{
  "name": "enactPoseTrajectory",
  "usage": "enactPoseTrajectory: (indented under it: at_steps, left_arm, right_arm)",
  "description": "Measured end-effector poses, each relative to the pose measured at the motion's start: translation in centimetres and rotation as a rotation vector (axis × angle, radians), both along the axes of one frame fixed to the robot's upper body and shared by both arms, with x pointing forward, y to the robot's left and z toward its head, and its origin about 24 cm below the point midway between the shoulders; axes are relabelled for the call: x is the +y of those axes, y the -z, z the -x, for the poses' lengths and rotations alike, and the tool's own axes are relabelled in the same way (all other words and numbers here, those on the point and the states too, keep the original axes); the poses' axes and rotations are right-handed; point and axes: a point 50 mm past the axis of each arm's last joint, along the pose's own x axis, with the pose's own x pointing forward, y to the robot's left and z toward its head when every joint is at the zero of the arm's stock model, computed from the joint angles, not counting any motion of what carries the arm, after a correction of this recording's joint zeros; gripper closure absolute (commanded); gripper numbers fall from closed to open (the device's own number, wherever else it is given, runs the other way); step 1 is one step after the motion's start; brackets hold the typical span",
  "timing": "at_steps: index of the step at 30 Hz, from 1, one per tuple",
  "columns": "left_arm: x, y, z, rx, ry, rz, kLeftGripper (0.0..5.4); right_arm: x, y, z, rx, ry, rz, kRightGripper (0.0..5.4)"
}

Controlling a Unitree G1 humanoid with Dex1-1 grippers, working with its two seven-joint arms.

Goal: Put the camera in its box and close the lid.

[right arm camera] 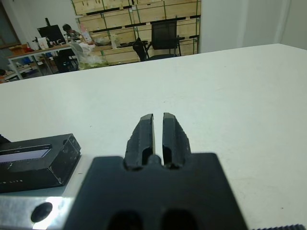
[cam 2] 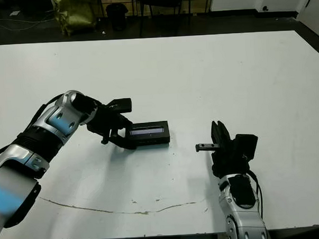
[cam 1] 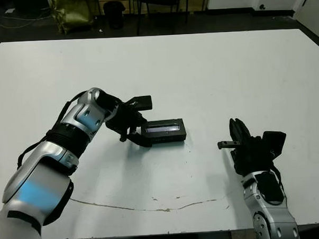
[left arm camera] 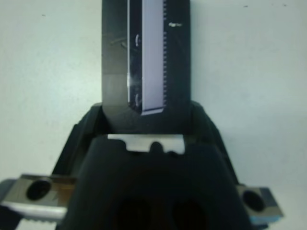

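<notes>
lid [cam 1: 164,128] sits on top of the box [cam 1: 165,136], its pale grey-lilac stripe running along its length, and the closed pair lies flat on the white surface [cam 1: 199,70] a little left of the middle, long side across the robot's view. the camera itself does not show anywhere; the lid covers whatever the box holds.

the left hand [cam 1: 139,124] is at the left short end of the box. in the head views a black block of the hand's body reaches out above and beyond that end, and a finger lies low in front of it, touching or nearly touching the corner. in the left wrist view the striped lid [left arm camera: 146,52] runs straight away from the hand's black body, and the end of the box sits between the two spread fingers [left arm camera: 204,127], which flank it on either side. the hand stands open around the box end; whether the fingers actually press on it cannot be told.

the right hand [cam 1: 238,130] hovers over bare surface well to the right of the box, apart from it. its two fingers [right arm camera: 145,136] lie side by side with only a thin slit between them, holding nothing. the box end shows off to one side in the right wrist view [right arm camera: 38,160].
</notes>
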Motion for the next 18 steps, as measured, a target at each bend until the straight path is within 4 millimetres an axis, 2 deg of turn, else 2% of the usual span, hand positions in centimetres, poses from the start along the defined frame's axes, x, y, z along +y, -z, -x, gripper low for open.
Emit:
enactPoseTrajectory:
  at_steps: [13,18]
  left_arm:
    - [-0.57,-0.68,-0.34,-0.146,0.129,-0.040,0.01]
    - [-0.62,-0.75,-0.36,-0.168,0.149,-0.041,0.01]
  right_arm:
    - [-0.01,0.11,0.14,0.002,0.003,0.000,5.40]
    - [-0.01,0.10,0.14,0.002,0.003,-0.001,5.40]
